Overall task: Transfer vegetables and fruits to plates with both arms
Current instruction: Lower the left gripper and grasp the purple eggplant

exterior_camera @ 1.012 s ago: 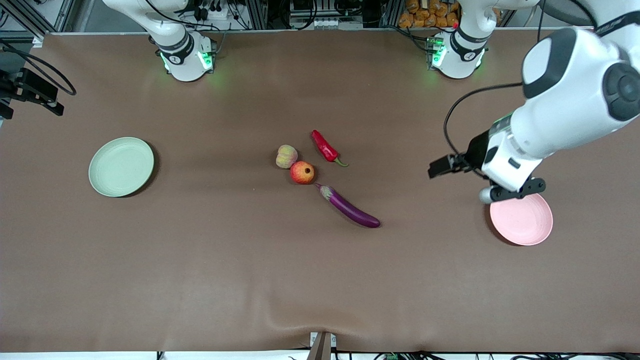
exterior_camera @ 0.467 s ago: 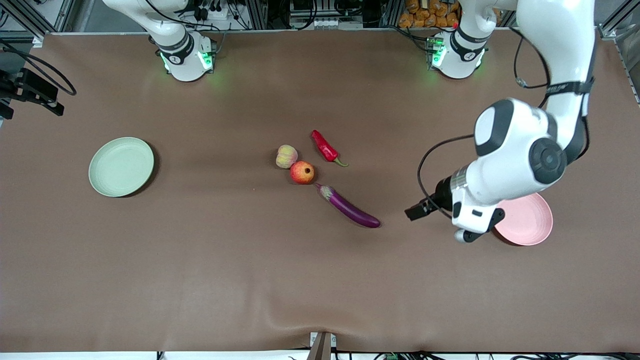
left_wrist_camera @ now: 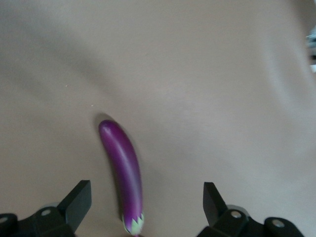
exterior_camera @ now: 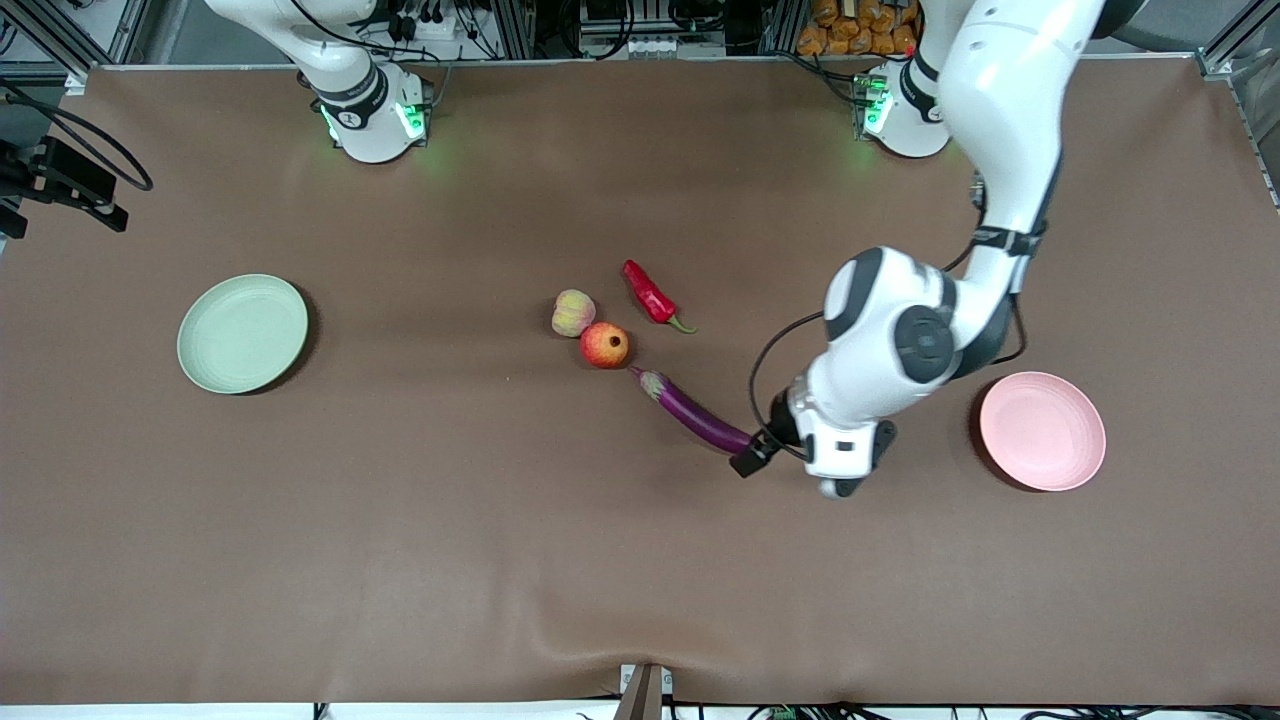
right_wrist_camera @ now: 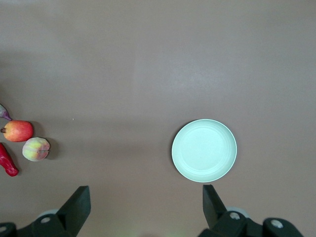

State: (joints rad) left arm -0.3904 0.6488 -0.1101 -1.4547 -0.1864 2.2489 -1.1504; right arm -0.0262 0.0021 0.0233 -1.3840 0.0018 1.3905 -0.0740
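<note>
The purple eggplant lies mid-table, nearer the front camera than the red-orange pomegranate, the pale peach and the red chili. My left gripper hangs over the table by the eggplant's blunt end, open and empty. In the left wrist view the eggplant shows below, between the spread fingers of the left gripper. The pink plate sits toward the left arm's end, the mint plate toward the right arm's end. My right gripper waits open, high over the table, with the mint plate below.
The right wrist view also shows the pomegranate, the peach and part of the chili at its edge. My black right gripper juts in at the right arm's end of the table.
My left arm has swung from over the pink plate toward the middle, to the eggplant's blunt end. The pink plate now shows whole. The produce and right arm have not moved.
</note>
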